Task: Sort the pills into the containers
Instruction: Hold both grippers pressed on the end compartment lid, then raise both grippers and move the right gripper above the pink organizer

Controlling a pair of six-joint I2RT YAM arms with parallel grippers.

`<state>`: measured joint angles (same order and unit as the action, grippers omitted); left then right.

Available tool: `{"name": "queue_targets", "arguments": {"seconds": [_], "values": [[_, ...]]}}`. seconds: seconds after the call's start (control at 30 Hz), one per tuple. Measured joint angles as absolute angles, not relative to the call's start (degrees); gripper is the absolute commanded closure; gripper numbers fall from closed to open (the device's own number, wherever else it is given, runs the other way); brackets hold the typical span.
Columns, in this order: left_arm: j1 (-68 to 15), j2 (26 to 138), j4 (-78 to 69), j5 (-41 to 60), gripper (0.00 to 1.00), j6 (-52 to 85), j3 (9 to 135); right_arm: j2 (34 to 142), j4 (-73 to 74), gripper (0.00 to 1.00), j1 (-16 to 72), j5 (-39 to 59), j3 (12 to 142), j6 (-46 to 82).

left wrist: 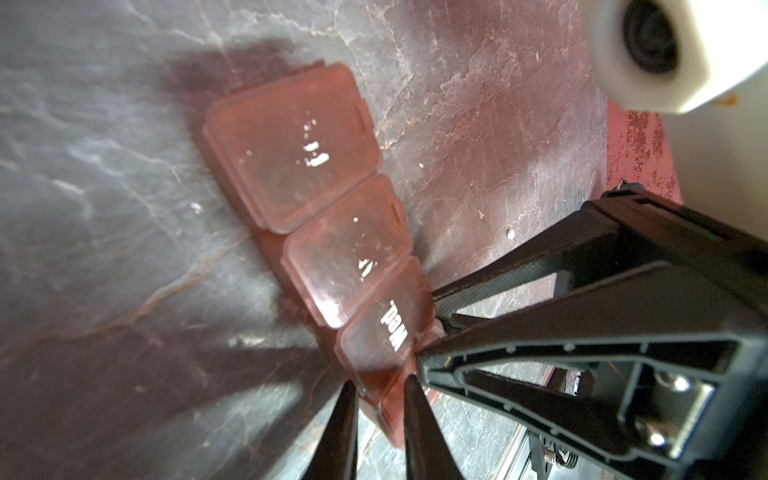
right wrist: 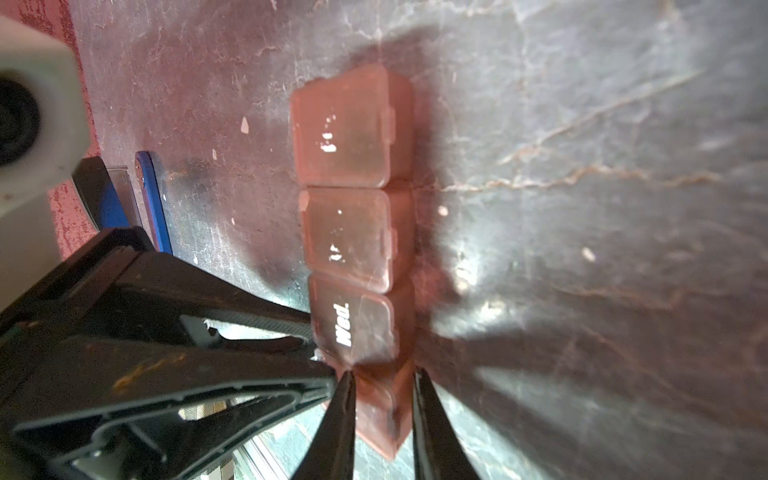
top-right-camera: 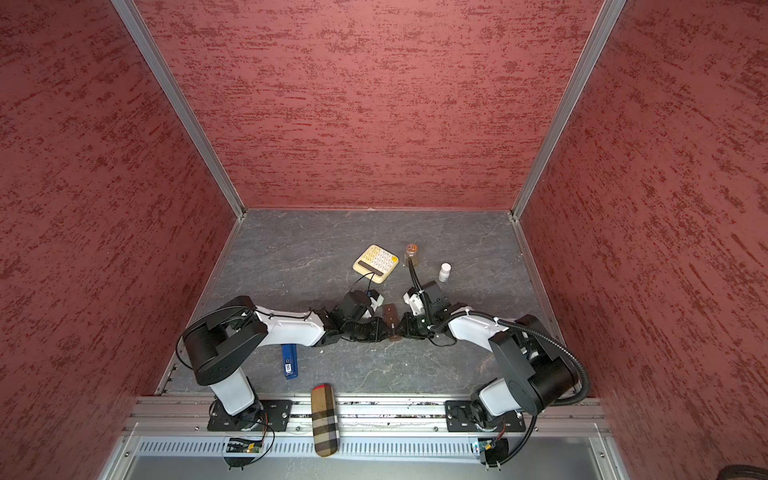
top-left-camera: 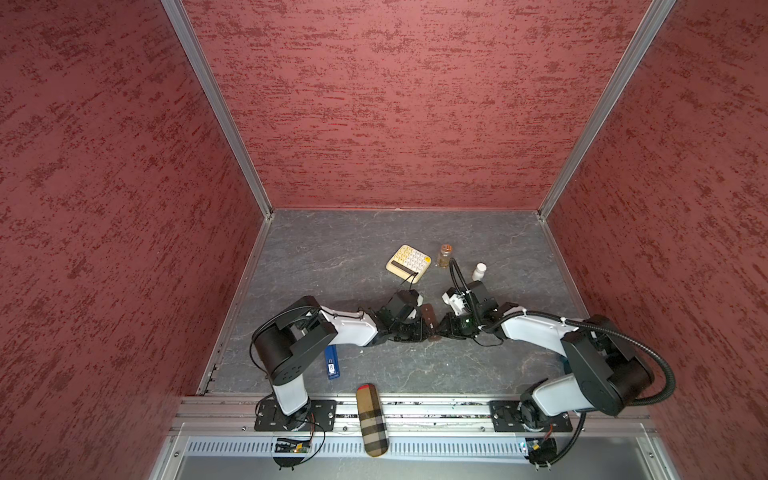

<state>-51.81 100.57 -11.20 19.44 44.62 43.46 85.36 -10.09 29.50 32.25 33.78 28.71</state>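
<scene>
The containers (top-left-camera: 428,316) (top-right-camera: 389,313) are a brown strip box lying mid-table between both arms. In the wrist views its lids (left wrist: 291,153) (right wrist: 345,137) look shut, and one reads "Wed". My left gripper (left wrist: 379,384) (top-left-camera: 429,333) is part open, its fingers around the compartment beside "Wed". My right gripper (right wrist: 384,378) (top-left-camera: 439,331) comes from the opposite side and is shut across the box's body at the same spot. Tiny white flecks (left wrist: 510,234) (right wrist: 443,210) lie on the table beside the box.
A cream calculator (top-left-camera: 409,258), an amber bottle (top-left-camera: 445,254) and a small white bottle (top-left-camera: 479,272) stand behind the grippers. A blue flat object (top-left-camera: 331,361) lies by the left arm. A plaid case (top-left-camera: 372,419) rests on the front rail. Red walls enclose three sides.
</scene>
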Motion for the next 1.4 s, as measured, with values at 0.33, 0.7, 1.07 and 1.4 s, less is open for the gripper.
{"name": "queue_targets", "arguments": {"seconds": [0.33, 0.7, 1.07, 1.4], "values": [[-51.81, 100.57, -11.18, 19.40, 0.81, 44.82, 43.46, 85.34, -10.13, 1.00, 30.22, 31.22, 33.87, 29.15], [-51.79, 100.47, -11.14, 19.35, 0.80, 44.77, 43.46, 83.81, -13.19, 0.77, 32.14, 26.37, 35.31, 29.15], [-51.94, 100.51, -11.57, 19.07, 0.79, 44.51, 43.46, 82.72, -17.21, 0.86, 33.71, 23.66, 36.97, 28.99], [-51.99, 100.51, -11.57, 18.98, 0.78, 44.16, 43.48, 81.97, -18.98, 0.84, 33.54, 22.61, 37.52, 28.91]]}}
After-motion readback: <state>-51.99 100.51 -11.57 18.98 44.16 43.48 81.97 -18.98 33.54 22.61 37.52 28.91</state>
